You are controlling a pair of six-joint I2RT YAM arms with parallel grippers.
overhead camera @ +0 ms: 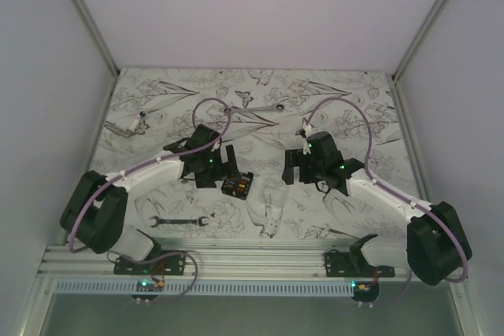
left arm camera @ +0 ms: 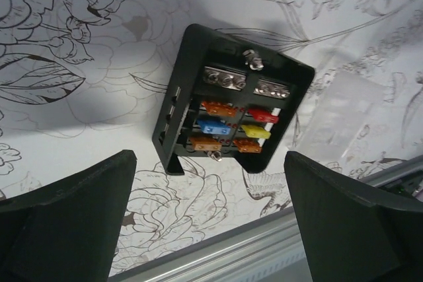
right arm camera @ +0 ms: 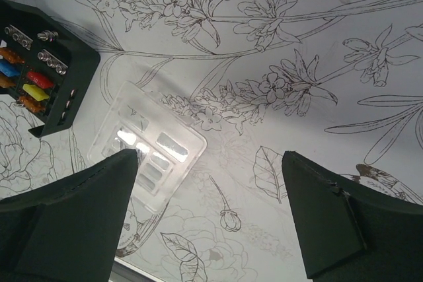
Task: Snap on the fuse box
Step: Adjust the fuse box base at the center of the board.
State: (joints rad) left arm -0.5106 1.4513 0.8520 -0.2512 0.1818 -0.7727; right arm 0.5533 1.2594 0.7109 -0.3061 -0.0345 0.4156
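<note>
Lab test booth: white walls (overhead camera: 260, 5), aluminium rail (overhead camera: 252, 261), flower-printed table (overhead camera: 354, 100).

Tbl (overhead camera: 354, 100): fuse box (overhead camera: 236, 186), clr cover (right arm camera: 149, 153), wrenches (overhead camera: 179, 222)

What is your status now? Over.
Left gripper open, right gripper open, both empty. Fuse box lies free, fuses exposed. Clear cover beside it, not on. Nothing blocking.

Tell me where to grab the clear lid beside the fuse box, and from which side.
Probably the clear lid by two opposite edges, from straight above: it lies flat on the table, apart from the fuse box, edges free.
</note>
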